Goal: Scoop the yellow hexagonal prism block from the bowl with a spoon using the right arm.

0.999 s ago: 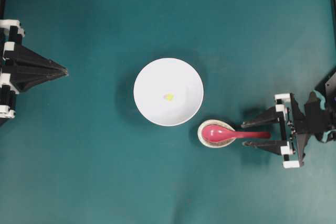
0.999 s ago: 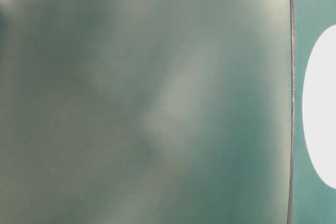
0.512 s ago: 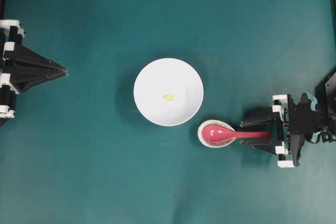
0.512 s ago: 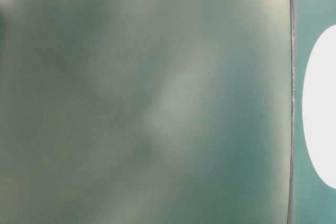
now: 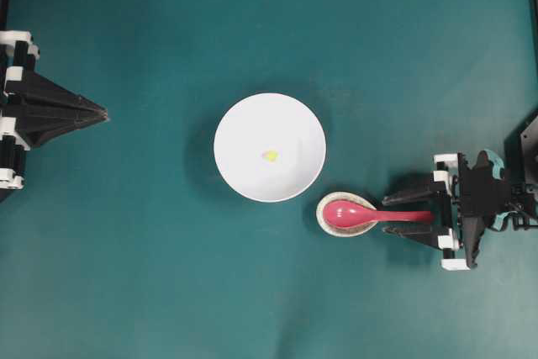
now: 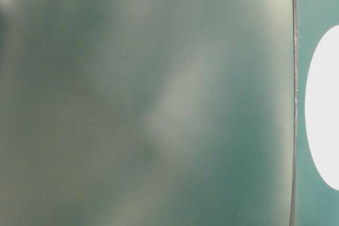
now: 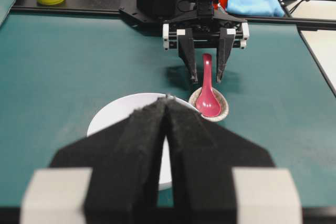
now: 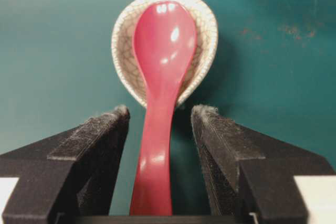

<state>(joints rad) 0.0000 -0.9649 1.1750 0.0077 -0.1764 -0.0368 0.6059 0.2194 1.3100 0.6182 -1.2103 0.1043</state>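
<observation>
Over the last second, right gripper [image 5: 406,217] slides a little farther in along the spoon [image 5: 370,214] handle, toward the scoop, fingers [image 8: 100,145] now straddling more of it, one on each side, gaps visible, no contact yet. Wrist body tilts and looks more compact from overhead than before, drawn in toward the handle's end.

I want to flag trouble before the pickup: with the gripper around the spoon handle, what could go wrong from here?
1. The right gripper is open with gaps on both sides of the spoon handle; an uneven close could roll or skew it.
2. The scoop lies in the spoon rest; a tilted lift might drag or tip the rest.
3. The bowl stands close beside the rest, and the yellow block is tiny, so a skewed spoon could push it around rather than scoop it.
</observation>
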